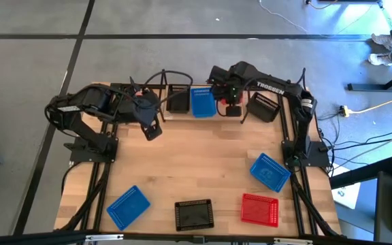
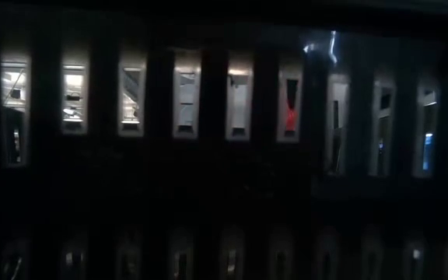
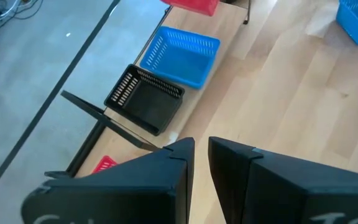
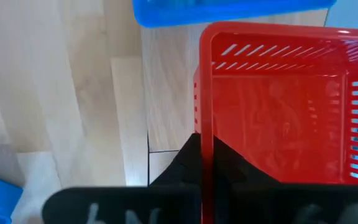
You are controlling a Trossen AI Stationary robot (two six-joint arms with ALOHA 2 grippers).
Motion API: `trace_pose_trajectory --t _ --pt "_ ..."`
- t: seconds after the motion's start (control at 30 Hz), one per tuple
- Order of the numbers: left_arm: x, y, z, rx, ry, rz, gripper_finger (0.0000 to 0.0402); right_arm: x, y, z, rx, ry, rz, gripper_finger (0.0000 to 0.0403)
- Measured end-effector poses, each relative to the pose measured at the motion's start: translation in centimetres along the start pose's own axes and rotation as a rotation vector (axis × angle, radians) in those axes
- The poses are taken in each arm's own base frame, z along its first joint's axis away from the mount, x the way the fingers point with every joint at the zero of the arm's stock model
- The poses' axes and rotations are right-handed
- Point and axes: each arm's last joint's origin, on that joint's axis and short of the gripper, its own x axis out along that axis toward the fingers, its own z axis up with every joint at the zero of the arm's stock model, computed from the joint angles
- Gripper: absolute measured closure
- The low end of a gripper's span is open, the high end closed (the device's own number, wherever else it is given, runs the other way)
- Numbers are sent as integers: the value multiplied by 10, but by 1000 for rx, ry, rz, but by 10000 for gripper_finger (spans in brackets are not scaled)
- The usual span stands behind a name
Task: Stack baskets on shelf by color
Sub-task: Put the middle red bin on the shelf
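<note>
Red basket (image 4: 278,106) wall pinched by right claw (image 4: 207,180); left claw (image 3: 201,155) slightly parted, empty.

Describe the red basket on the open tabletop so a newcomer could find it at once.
Start at the wooden table's near edge, the side away from the shelf and the arms. Three baskets sit in a row there: blue basket, black basket, then the red basket toward the right arm's side. It is the only red one in that row.
</note>
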Motion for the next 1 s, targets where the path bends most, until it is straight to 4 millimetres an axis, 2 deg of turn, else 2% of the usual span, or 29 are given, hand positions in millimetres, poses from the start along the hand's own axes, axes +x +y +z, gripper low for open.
trace_pose_trajectory --t 0.2,0.43,0.8,1.0 --pt "2 3 2 -17 1 11 363 17 -9 -9 -31 27 61 403" --pt "7 10 5 -72 3 36 363 30 -12 -4 -75 -51 80 403" --pt "9 13 6 -87 5 49 363 48 -9 -5 -86 -36 89 402" --pt "9 13 6 -86 5 49 363 60 -6 -7 -92 -14 103 385"
